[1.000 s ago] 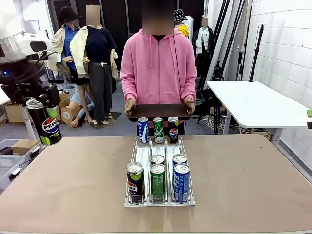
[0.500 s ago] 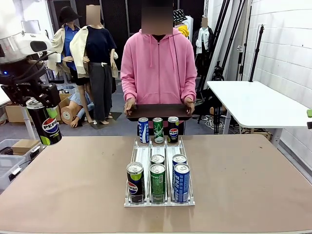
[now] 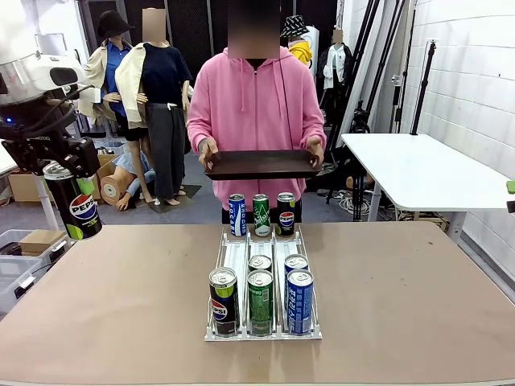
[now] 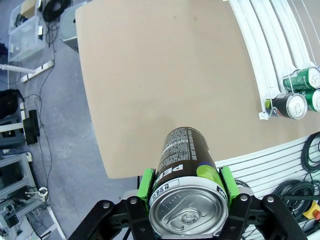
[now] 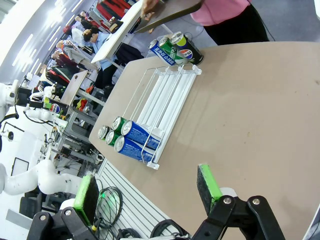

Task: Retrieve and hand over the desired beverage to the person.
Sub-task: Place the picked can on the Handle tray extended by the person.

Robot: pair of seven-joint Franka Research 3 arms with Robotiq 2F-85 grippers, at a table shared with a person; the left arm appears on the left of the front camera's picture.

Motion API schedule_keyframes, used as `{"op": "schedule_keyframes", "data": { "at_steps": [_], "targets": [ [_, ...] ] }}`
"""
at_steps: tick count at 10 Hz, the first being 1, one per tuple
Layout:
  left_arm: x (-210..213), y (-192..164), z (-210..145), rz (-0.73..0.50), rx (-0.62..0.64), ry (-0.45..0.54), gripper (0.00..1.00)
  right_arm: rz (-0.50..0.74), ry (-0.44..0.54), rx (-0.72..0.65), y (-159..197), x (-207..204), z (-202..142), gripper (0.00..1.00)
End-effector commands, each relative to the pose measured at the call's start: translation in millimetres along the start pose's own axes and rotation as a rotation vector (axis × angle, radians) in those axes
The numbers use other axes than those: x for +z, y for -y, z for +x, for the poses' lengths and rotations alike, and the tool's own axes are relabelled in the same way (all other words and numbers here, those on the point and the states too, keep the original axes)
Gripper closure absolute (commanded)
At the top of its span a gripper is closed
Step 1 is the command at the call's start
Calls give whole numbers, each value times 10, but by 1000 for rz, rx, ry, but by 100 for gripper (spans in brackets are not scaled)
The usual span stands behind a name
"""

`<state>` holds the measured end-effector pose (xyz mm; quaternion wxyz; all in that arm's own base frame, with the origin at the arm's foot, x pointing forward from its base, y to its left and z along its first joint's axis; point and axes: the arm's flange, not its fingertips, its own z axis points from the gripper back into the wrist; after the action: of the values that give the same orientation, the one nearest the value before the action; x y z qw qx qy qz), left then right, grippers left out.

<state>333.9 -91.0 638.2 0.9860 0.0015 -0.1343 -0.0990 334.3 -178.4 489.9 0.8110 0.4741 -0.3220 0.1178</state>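
At the far left, off the table's edge, my left gripper (image 3: 66,170) is shut on a black Pepsi can (image 3: 76,211) and holds it upright in the air by its upper part. In the left wrist view the green pads (image 4: 146,183) clamp both sides of that can (image 4: 185,155), above the table's corner. The person (image 3: 257,96) in a pink hooded top stands at the far side, holding a dark tray (image 3: 261,164) level at waist height with both hands. My right gripper (image 5: 147,187) is open and holds nothing above the table's near right.
A white wire rack (image 3: 239,256) in the table's middle holds several cans: three at the far end (image 3: 261,215) and several at the near end (image 3: 259,299). A white table (image 3: 418,173) stands at the right. Storage boxes (image 3: 28,241) sit on the floor at the left.
The person has straightened up and raised the tray from just above the far cans to waist height. Neither arm has moved, and the Pepsi can stays in the left gripper.
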Motion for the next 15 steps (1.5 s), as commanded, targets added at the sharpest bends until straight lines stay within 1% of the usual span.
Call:
{"op": "schedule_keyframes", "data": {
  "at_steps": [1, 10, 12, 15],
  "targets": [
    [41, -19, -1, 3, 2, 11, 100, 14, 8, 6, 1, 4, 11, 0],
    [41, -19, -1, 3, 2, 11, 100, 14, 8, 6, 1, 4, 11, 0],
    [5, 39, 11, -13, -10, -2, 100, 14, 8, 6, 1, 4, 11, 0],
    [60, 226, 53, -29, 47, 8, 100, 14, 8, 6, 1, 4, 11, 0]
  ]
}}
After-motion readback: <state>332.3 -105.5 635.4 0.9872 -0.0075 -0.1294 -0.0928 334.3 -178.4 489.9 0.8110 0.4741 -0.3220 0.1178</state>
